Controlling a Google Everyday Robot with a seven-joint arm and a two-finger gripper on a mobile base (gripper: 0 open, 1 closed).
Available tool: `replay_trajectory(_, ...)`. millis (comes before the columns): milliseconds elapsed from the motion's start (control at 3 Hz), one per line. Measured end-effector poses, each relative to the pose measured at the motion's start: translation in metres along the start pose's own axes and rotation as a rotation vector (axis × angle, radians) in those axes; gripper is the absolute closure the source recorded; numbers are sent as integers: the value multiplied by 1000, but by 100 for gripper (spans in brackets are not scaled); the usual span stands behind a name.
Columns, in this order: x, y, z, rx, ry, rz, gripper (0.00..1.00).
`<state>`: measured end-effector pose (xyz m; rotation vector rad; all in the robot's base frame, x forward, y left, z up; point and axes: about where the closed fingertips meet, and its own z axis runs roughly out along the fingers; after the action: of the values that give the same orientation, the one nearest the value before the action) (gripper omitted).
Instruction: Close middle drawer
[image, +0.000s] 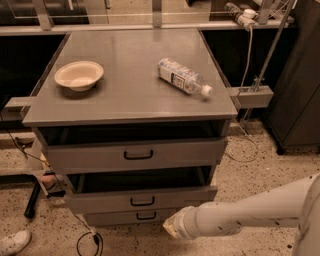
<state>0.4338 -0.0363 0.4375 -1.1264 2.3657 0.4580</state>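
Note:
The middle drawer (142, 199) is a grey metal drawer with a low, wide front and a small black loop handle (142, 202). It stands pulled out a little from the grey cabinet, with a dark gap above its front panel. My gripper (171, 228), a pale yellowish tip on a white arm, is low in front of the cabinet. It sits just below and right of the middle drawer's front, level with the bottom drawer (146, 216).
The top drawer (138, 155), with a taller front and wider handle, is also pulled out. On the cabinet top (125, 95) are a white bowl (78, 75) and a lying plastic bottle (183, 76). Cables and a shoe (14, 241) lie on the floor at left.

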Motion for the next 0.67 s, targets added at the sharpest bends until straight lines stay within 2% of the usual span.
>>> replay_trajectory(333, -11, -12, 3, 40, -51, 20, 100)
replay_trajectory(667, -19, -36, 6, 131, -88, 52, 100)
